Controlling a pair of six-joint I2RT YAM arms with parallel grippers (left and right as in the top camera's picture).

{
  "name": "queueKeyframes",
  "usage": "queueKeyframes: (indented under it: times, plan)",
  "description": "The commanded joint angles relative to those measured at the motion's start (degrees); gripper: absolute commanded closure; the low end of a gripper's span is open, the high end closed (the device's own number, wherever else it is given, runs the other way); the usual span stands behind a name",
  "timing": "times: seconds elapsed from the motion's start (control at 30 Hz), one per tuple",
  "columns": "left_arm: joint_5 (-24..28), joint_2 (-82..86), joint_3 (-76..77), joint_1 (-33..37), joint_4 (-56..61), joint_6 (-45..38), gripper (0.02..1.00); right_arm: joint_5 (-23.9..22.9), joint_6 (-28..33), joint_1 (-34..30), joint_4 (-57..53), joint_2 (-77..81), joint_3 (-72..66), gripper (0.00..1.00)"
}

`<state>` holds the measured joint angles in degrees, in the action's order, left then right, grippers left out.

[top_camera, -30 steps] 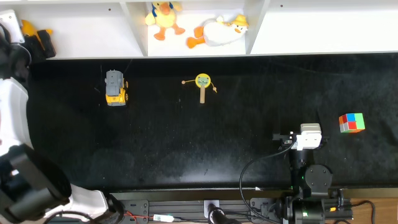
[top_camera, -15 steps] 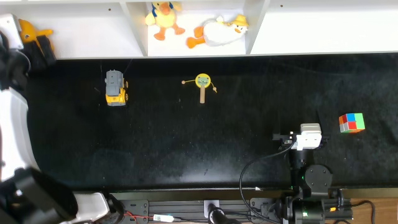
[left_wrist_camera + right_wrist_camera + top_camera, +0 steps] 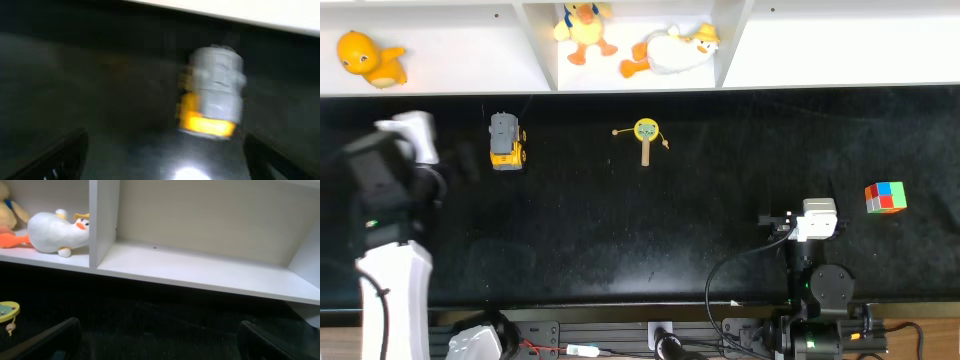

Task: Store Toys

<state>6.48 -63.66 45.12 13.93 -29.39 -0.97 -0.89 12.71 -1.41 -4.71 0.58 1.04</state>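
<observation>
- The yellow duck (image 3: 370, 57) can be seen on the white shelf (image 3: 450, 62), upper left of the top view.
- The toy truck (image 3: 506, 141) is found on the black mat (image 3: 620, 230), near the left gripper (image 3: 162, 150), fingers spread apart.
- The right gripper (image 3: 160, 340) is held wide apart too, lower right.

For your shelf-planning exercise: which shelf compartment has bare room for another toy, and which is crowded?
Right compartment, past the divider beside the white plush duck: bare floor. Middle compartment: crowded, that duck plus yellow plush duck.

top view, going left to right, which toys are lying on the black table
grey and yellow toy truck → yellow rattle drum on a stick → multicoloured cube
</observation>
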Motion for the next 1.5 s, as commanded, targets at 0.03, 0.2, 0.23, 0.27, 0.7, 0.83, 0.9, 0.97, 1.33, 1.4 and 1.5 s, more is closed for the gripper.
queueKeyframes:
  times: [0.03, 0.2, 0.23, 0.27, 0.7, 0.83, 0.9, 0.97, 1.33, 1.4, 1.5]
  plan:
    - [-4.6, -1.6, -0.4, -9.3, -0.3, 5.1, 0.02, -0.2, 0.2, 0.3, 0.3, -0.4, -0.8, 0.007]
    - [-5.2, -7.2, -0.4, -12.7, 1.8, 7.1, 0.02, -0.2, 0.2, 0.3, 0.3, -0.4, -0.8, 0.007]
    - [-5.0, -8.7, -0.4, -12.9, 2.6, 7.2, 0.02, -0.2, 0.2, 0.3, 0.3, -0.4, -0.8, 0.005]
    - [-5.0, -10.1, -0.4, -12.9, 3.4, 7.3, 0.02, -0.2, 0.2, 0.3, 0.3, -0.4, -0.8, 0.005]
    - [-8.6, -19.3, -0.1, -12.8, 9.9, 7.1, 0.121, -0.2, 0.2, 0.3, 0.3, -0.4, -0.8, 0.005]
    - [-8.8, -20.8, -0.1, -12.8, 11.6, 7.1, 0.121, -0.2, 0.2, 0.3, 0.3, -0.4, -0.8, 0.007]
    - [-8.8, -21.5, -0.1, -12.8, 12.9, 7.1, 0.13, -0.2, 0.2, 0.3, 0.3, -0.4, -0.8, 0.005]
    - [-8.8, -22.0, -0.1, -12.8, 14.0, 7.1, 0.196, -0.2, 0.2, 0.3, 0.3, -0.4, -0.8, 0.005]
    - [-8.7, -22.1, -0.1, -12.8, 14.8, 7.1, 0.54, -0.2, 0.2, 0.3, 0.3, -0.4, -0.8, 0.005]
    - [-8.7, -21.8, -0.1, -12.8, 14.5, 7.1, 0.551, -0.2, 0.2, 0.3, 0.3, -0.4, -0.8, 0.005]
    - [-8.8, -20.4, -0.1, -12.8, 13.2, 7.1, 0.568, -0.2, 0.2, 0.3, 0.3, -0.4, -0.8, 0.005]
